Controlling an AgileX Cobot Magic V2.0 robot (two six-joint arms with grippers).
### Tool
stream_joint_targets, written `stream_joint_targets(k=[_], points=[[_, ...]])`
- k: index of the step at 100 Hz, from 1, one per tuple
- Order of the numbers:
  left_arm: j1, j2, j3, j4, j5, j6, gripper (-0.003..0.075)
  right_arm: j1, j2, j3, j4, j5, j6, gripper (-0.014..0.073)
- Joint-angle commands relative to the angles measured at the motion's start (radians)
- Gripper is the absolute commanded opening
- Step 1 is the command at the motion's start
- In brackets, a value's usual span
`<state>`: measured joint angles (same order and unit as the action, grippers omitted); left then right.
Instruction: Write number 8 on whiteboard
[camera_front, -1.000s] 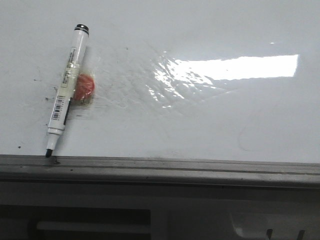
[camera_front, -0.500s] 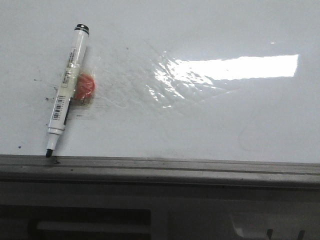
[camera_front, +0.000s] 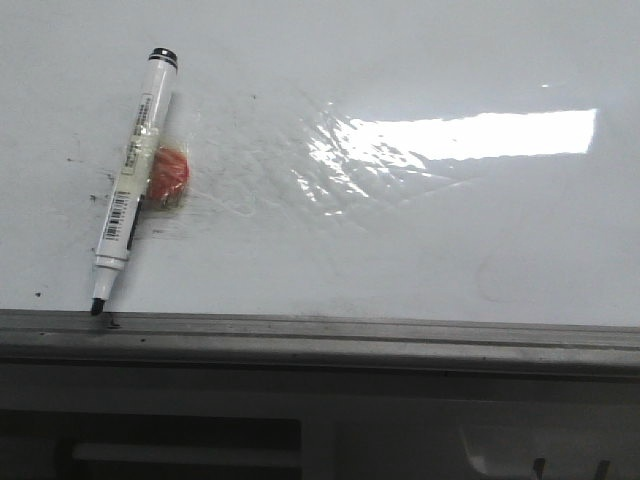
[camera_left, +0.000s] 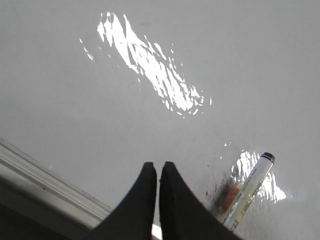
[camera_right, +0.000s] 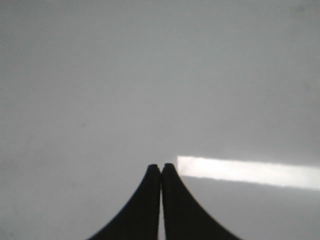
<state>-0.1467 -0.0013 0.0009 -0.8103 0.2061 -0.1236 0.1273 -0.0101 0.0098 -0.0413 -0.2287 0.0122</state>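
Running along the lower edge of the front view, a grey metal edge rail borders the large glossy white whiteboard. Just above it, lower left of frame, the black tip of a white-barrelled marker pen with black cap end and barcode label rests at the rail; the barrel slants up toward the upper right. A small red-orange lump, identity unclear, sits against the barrel's middle, apparently under clear tape.

No number 8 is visible on the board; only specks, smears and a window glare, upper right.

Handling judgement: pen looks light, rigid, smooth and likely slippery; the taped lump could foul a grip. Best hold seems the bare barrel between lump and cap, or near the barcode.

Left gripper: black fingers pressed together, holding nothing, hovering over bare board with the pen at lower right of its view. Right gripper: fingers likewise together, empty, over blank board.

Only the front view shows the pen's tip; only the wrist views show the grippers.
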Motion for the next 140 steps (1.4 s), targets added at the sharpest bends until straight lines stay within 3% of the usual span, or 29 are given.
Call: stream_joint_targets(k=[1,15,29,37,53,73,83,97,101,112,140], points=[[0.001,-0.031,0.021,-0.036,-0.071,-0.007,-0.002,-0.005,-0.021,-0.033,0.188,0.018,0.02,-0.0053],[-0.001,-0.029,-0.029,-0.017,-0.062,0.1,-0.002,-0.005,-0.02,-0.094,0.241,0.115,0.02,-0.0053],[-0.001,0.009,-0.116,-0.007,-0.023,0.222,-0.0021,-0.005,0.018,-0.223,0.233,0.466,0.02,-0.0052],[-0.001,0.062,-0.174,0.024,0.029,0.268,-0.0021,-0.005,0.062,-0.292,0.206,0.579,0.02,-0.0052],[-0.001,0.215,-0.303,0.104,0.148,0.36,-0.002,-0.005,0.151,-0.398,0.118,0.612,0.018,-0.0053],[-0.001,0.405,-0.417,0.116,0.242,0.502,-0.0013,-0.005,0.196,-0.431,0.113,0.61,0.018,-0.005],[-0.001,0.469,-0.443,0.116,0.262,0.502,0.0094,-0.005,0.196,-0.432,0.113,0.61,0.018,0.0008],[-0.017,0.517,-0.45,0.116,0.269,0.504,0.0379,-0.005,0.196,-0.432,0.115,0.61,0.018,0.0218],[-0.036,0.525,-0.45,0.116,0.274,0.503,0.0414,-0.005,0.196,-0.432,0.115,0.61,0.018,0.028],[-0.109,0.547,-0.45,0.116,0.282,0.56,0.042,-0.005,0.196,-0.432,0.115,0.611,0.018,0.0364],[-0.238,0.648,-0.45,0.06,0.176,0.57,0.042,-0.005,0.196,-0.432,0.115,0.628,0.018,0.0367]])
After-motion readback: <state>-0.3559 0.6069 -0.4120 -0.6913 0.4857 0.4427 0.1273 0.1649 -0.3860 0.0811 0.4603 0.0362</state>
